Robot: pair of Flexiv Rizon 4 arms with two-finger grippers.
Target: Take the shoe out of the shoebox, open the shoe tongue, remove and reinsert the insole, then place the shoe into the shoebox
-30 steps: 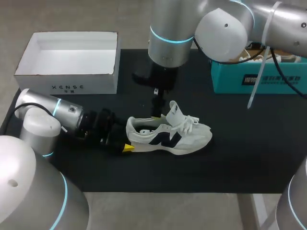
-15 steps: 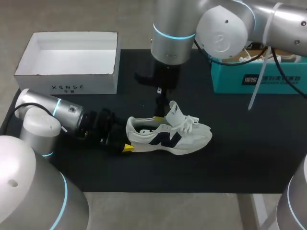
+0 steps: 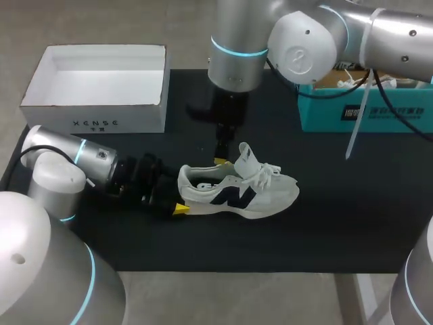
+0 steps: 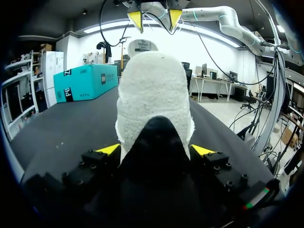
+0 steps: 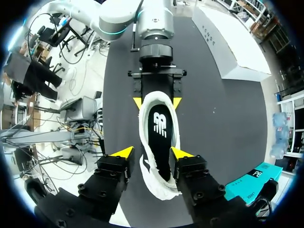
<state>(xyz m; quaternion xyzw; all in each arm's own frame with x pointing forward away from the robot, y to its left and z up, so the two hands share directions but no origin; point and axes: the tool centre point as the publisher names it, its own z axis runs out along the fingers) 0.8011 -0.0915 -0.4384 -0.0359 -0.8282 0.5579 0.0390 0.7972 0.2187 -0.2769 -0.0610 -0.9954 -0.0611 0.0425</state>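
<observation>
White shoe lies on the mat, heel clamped by your left gripper, toe pointing away. Your right gripper hangs spread just above the collar, fingers straddling the long axis, insole straight below.

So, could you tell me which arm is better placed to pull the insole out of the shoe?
The right. The right gripper hangs open directly over the opening of the shoe, with the insole exposed below it. The left gripper is clamped on the heel and seems best left there to steady the shoe.
</observation>
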